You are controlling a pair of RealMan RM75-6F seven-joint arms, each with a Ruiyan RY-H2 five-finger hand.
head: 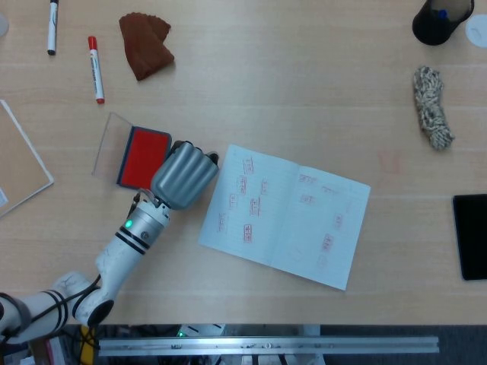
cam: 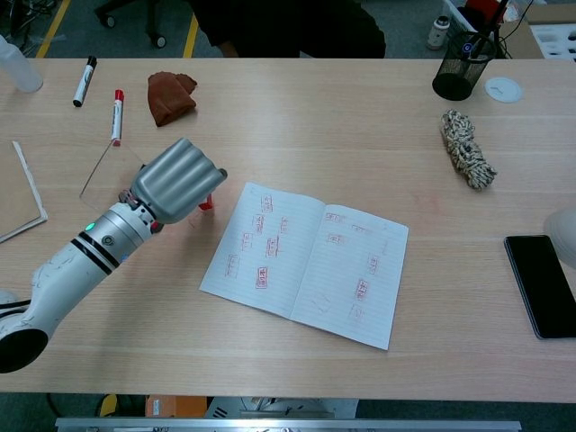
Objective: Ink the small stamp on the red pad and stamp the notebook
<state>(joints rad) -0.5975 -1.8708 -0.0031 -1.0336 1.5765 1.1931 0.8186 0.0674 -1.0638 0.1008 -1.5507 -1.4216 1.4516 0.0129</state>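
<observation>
Notebook (head: 293, 217): open on the wooden table (head: 304, 91), both pages already carrying several red imprints; taken here as the landmark

Left hand (head: 181, 175): just beside the notebook's left edge, between it and the ink pad, fingers curled together around something; in the chest view a small red piece (cam: 206, 203) shows under the fingers, probably the small stamp, though the grip itself is hidden

Right hand: only a pale sliver at the far right edge of the chest view (cam: 565, 236), well to the right of the notebook; whether spread or closed cannot be told

Red ink pad (head: 142, 157): left of the notebook, clear lid folded open on its far side, partly overlapped by the left hand

Step in hand, as judged: setting the stamp down. Stand the stamp on the table between the pad and the notebook, let go, then draw the hand away
</observation>
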